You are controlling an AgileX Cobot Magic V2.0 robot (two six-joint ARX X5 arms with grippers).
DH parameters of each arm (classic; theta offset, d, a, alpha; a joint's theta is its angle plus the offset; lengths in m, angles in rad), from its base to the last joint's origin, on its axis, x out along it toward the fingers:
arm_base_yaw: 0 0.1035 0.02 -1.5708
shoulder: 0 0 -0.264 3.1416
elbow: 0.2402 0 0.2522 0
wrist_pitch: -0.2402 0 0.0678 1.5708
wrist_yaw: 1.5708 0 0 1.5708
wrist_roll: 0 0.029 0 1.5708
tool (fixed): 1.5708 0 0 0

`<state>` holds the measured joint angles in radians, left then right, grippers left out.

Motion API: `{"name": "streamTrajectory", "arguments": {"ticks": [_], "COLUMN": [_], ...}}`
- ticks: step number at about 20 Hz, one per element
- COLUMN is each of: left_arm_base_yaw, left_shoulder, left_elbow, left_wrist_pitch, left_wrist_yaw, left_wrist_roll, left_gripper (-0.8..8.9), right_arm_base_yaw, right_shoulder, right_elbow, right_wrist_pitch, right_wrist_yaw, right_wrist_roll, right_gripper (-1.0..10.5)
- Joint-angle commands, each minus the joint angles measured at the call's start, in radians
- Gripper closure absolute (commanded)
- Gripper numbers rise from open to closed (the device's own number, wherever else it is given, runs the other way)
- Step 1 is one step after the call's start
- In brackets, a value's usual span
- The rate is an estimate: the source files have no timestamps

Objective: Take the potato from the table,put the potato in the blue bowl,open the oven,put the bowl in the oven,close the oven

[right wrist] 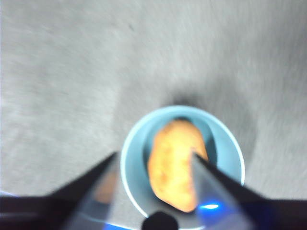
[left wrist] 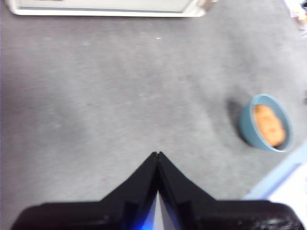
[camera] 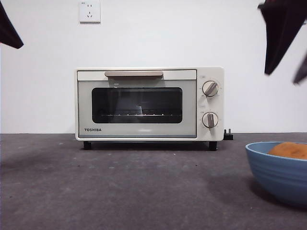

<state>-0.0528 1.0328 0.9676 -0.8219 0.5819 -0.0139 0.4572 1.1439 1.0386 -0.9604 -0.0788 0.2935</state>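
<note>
Front view: a dark grey, mottled matte counter (camera: 120, 187) runs back to a plain white wall with a white socket (camera: 89, 11) high up. The cream TOSHIBA oven (camera: 149, 104) stands at the back, its dark glass door shut under a beige bar handle (camera: 134, 74), two round knobs (camera: 210, 88) beside it. The ribbed blue bowl (camera: 278, 175) is cut off by the right edge, and the orange-brown potato (camera: 289, 150) peeks over its rim. Dark arm tips show at both top corners.

Left wrist view: the left claw (left wrist: 157, 154) hangs above bare counter with its jaws pressed together, well apart from the bowl.

Right wrist view: blurred; the right claw (right wrist: 156, 160) hovers over the bowl, jaws apart, the smooth oval potato lying inside.
</note>
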Motion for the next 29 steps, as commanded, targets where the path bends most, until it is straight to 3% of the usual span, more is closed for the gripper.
{"name": "streamTrajectory", "arguments": {"ticks": [1,3,8,14,18,24,29], "left_arm_base_yaw": [-0.001,-0.001,-0.024,-0.092,-0.143,-0.19,-0.224], "left_shoulder": [0.002,0.002,0.079,0.423,0.636,0.804,0.867], "left_elbow": [-0.001,-0.001,0.076,0.433,0.646,0.798,0.822], "left_wrist_pitch": [0.008,0.045,0.202,0.203,0.188,0.163,0.174], "left_wrist_yaw": [-0.006,0.002,0.003,0.028,0.005,-0.016,-0.166], "left_wrist_roll": [0.018,0.014,-0.095,-0.094,-0.064,-0.045,0.007], "left_gripper": [8.18,8.18,8.19,8.19,8.19,8.19,8.19], "right_arm_base_yaw": [0.002,0.002,0.002,0.002,0.002,0.002,0.002], "right_shoulder": [0.003,0.003,-0.032,-0.177,-0.291,-0.377,-0.416], "right_elbow": [0.039,0.072,0.179,0.227,0.227,0.227,0.227], "right_wrist_pitch": [-0.009,-0.03,-0.171,-0.193,-0.162,-0.194,-0.233], "right_wrist_yaw": [0.0,-0.023,-0.018,-0.019,-0.071,-0.039,-0.013], "right_wrist_roll": [-0.032,-0.034,-0.066,-0.027,0.011,0.047,0.067], "right_gripper": [9.6,9.6,9.6,9.6,9.6,9.6,9.6]}}
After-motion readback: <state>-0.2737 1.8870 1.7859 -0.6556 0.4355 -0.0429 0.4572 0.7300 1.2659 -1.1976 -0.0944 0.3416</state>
